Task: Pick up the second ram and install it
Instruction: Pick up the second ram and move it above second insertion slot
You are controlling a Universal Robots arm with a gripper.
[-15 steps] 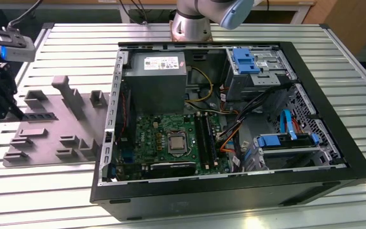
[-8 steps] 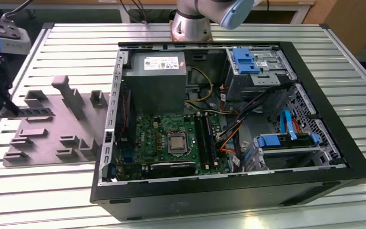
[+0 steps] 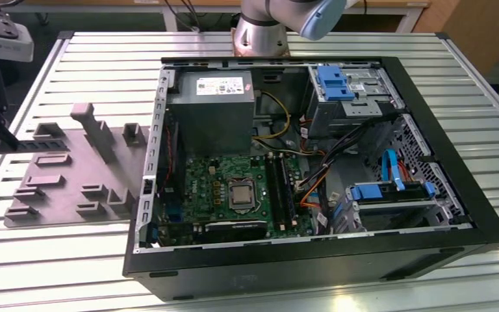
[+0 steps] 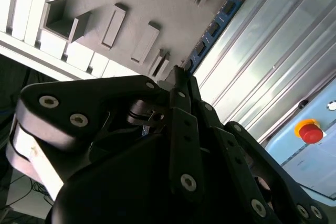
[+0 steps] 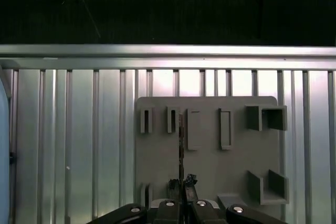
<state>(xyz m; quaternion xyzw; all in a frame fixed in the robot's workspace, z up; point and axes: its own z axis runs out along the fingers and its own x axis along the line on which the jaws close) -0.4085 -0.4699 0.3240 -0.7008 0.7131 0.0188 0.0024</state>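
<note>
My gripper is at the exterior view's far left, by the left edge of the grey moulded tray. It is shut on the second ram, a thin dark stick that juts out from the fingertips over the tray. In the second wrist view the ram shows its bluish-green board and black chips beyond the gripper. In the first wrist view the ram is edge-on, running out from the gripper above the tray.
An open black computer case lies on the slatted metal table, with the motherboard and its long dark slots inside. The arm's base stands behind the case. A red stop button sits beside the table.
</note>
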